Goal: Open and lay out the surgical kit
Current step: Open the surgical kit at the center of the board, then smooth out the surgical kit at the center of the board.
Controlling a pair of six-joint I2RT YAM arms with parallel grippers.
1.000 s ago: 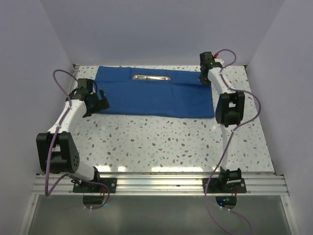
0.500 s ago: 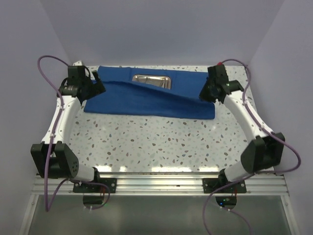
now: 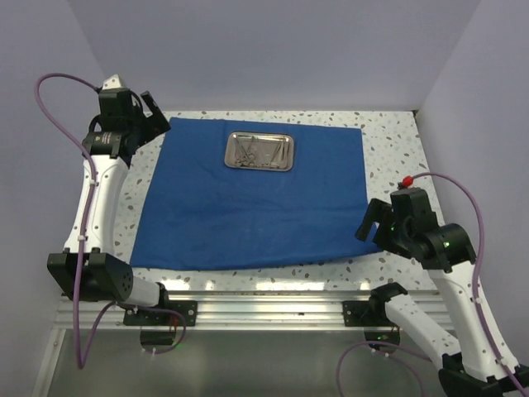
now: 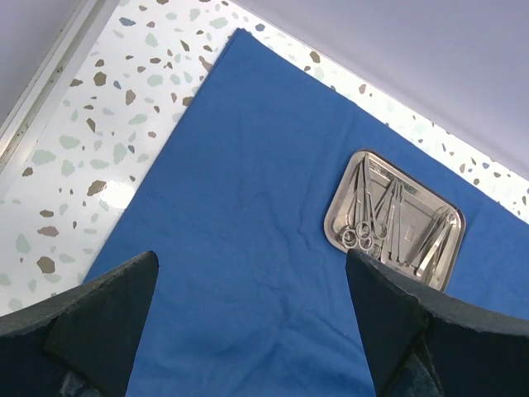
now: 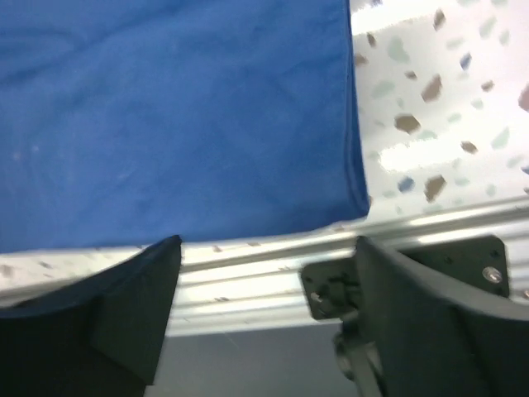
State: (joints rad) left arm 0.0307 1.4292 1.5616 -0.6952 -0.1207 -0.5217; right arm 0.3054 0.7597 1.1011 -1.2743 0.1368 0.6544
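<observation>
Steel rectangular tray [image 3: 259, 151], long axis crosswise on the royal-blue cloth wrap [image 3: 248, 215], lies, we judge, nearer the open, empty left gripper [image 3: 155, 114] than the open, empty right gripper [image 3: 369, 227].

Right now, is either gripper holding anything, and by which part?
Nothing is held: the left gripper and right gripper are both open, with nothing between their fingers, off the blue cloth.

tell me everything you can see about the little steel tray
The steel tray is a small, shiny rectangular dish with rounded corners and a raised rim. It lies flat and uncovered on the far middle of the spread blue cloth wrap, its long side running left to right. Thin silver instruments lie inside it, scissors with ring handles among them. Nothing else touches it.
</observation>
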